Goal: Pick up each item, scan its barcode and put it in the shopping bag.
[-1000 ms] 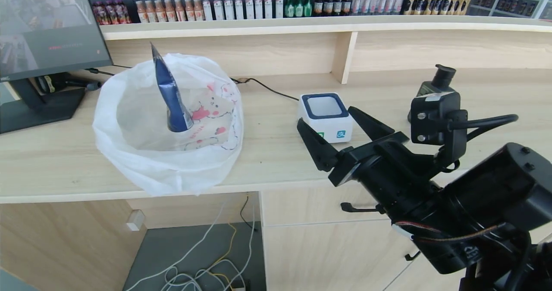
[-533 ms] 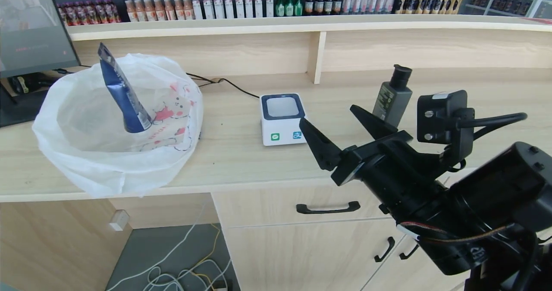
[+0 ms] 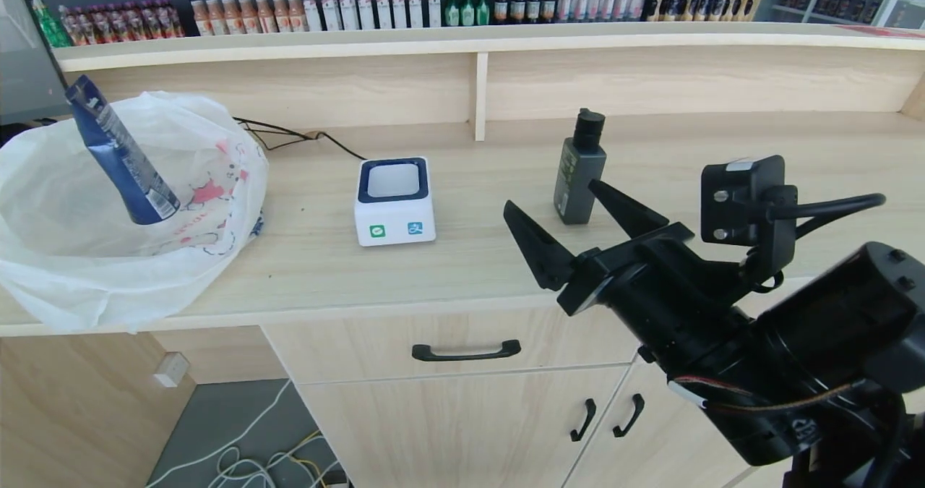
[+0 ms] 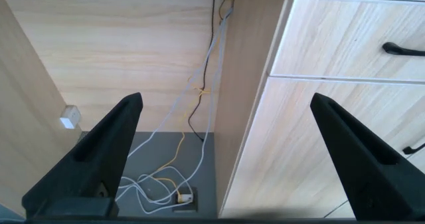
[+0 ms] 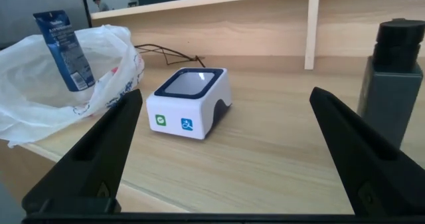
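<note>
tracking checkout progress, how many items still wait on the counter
1: the grey bottle stands upright on the counter, right of the scanner. A blue pouch already leans in the shopping bag, which may hide more.

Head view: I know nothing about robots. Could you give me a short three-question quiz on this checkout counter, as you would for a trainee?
1. True or false: the dark bottle lies on its side on the counter.
2. What sticks out of the shopping bag? A) a blue pouch B) a banana C) a cardboard box
3. Fill in: the right claw has its jaws ____.
Key: 1 false, it stands upright; 2 A; 3 open.
</note>
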